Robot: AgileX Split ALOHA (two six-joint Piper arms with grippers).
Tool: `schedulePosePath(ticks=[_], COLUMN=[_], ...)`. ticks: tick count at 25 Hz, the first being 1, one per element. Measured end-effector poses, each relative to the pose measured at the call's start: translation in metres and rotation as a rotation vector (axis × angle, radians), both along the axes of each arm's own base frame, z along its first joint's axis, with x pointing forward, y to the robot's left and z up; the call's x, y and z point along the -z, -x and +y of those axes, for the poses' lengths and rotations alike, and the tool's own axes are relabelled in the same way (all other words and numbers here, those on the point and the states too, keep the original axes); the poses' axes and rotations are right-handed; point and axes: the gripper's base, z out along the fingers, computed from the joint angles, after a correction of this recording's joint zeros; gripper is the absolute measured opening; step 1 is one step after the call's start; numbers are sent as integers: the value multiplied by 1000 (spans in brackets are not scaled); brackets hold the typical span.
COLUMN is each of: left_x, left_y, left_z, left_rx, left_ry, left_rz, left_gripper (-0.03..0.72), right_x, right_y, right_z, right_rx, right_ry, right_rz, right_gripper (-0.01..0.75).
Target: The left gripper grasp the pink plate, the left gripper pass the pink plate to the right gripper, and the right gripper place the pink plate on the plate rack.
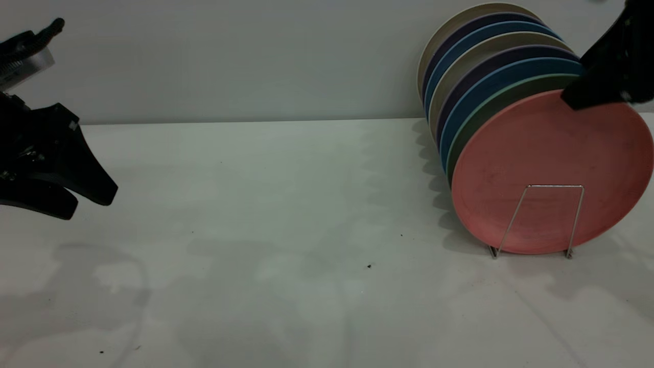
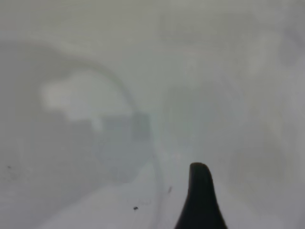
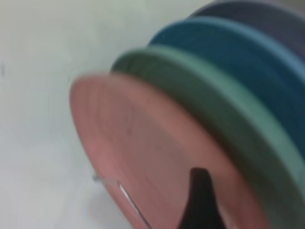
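Pink plate [image 1: 549, 168]: stands on edge at the front of a row of upright plates on the bench's [image 1: 286, 214] right side, its face toward the exterior camera; faint dark scuffs mark its surface. In the right wrist view it [image 3: 143, 152] appears at a slant beside the green one.

Plate rack [image 1: 531, 220]: thin silver wire; one trapezoid loop rises in front of the pink plate's lower half, its two feet on the bench.

Mint-green plate [image 1: 490, 105]: directly behind the pink plate, only its rim showing; blue, dark purple and beige plates are stacked behind it.

Right pincer [image 1: 603, 76]: at the upper right, its dark wedge tip at the pink plate's upper rim. Only one jaw is visible in either view, so it cannot be told whether the jaws are spread or pinching the rim; contact with the rim looks likely but is not certain.

Left pincer [image 1: 84, 199]: at the far left edge, held above the bench and well apart from the plates; its two wedge jaws are spread with a gap between the tips, nothing between them.

Bench: pale, with a few dark specks.
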Motion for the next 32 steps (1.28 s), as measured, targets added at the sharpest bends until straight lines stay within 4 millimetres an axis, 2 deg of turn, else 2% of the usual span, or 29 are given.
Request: schedulePosePath(ticks=[3, 9, 12, 15, 20, 23, 26, 30, 32], left_x=[0, -11, -23, -36, -82, -113, -139, -158, -161], left_y=[-1, -7, -9, -4, 12, 30, 57, 104, 129], left_z=[1, 12, 23, 31, 29, 25, 21, 14, 11], left_rx=[-9, 32, 24, -13, -43, -26, -16, -27, -31], left_ry=[-8, -131, -243, -335, -340, -324, -318, -307, -308], left_rz=[-7, 64, 172, 229, 127, 61, 18, -70, -110], left_gripper=[582, 582, 582, 582, 582, 582, 582, 582, 582], right_x=[-17, -48, -51, -52, -69, -87, -99, -104, -108], right_y=[6, 28, 43, 60, 95, 119, 153, 201, 224], right_z=[1, 9, 10, 6, -10, -16, -18, -17, -17], right_rx=[133, 440, 477, 502, 616, 664, 665, 633, 618], right_ry=[-145, -527, -521, -427, -234, -171, -156, -161, -177], right_rz=[32, 245, 367, 478, 546, 531, 500, 434, 372], right_gripper=[621, 598, 585, 582, 581, 581, 581, 581, 581])
